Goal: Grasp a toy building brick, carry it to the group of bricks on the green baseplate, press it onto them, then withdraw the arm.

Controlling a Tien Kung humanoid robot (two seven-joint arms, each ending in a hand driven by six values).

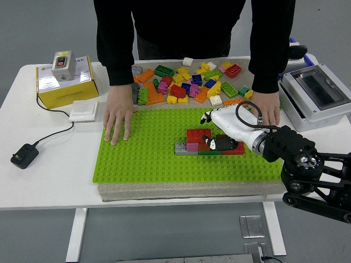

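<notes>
A green baseplate [142, 159] lies on a grey pad in the middle of the table. A low group of bricks stands on it: a red brick [194, 134], a grey brick [180, 147] and a pink brick [192, 147] at its left end. My right hand [216, 143], white with black tips, lies on the right part of this group, over another red brick [237, 148]. Whether it holds a brick is hidden. A pile of loose bricks [186, 82] lies beyond the plate. My left arm is out of view.
A person stands at the far side with one hand [117, 118] flat on the plate's left corner and the other [267, 109] at its right corner. A yellow box [63, 82], a white switch plate [84, 110], a black adapter [24, 155] lie left. A grey enclosure [318, 96] stands right.
</notes>
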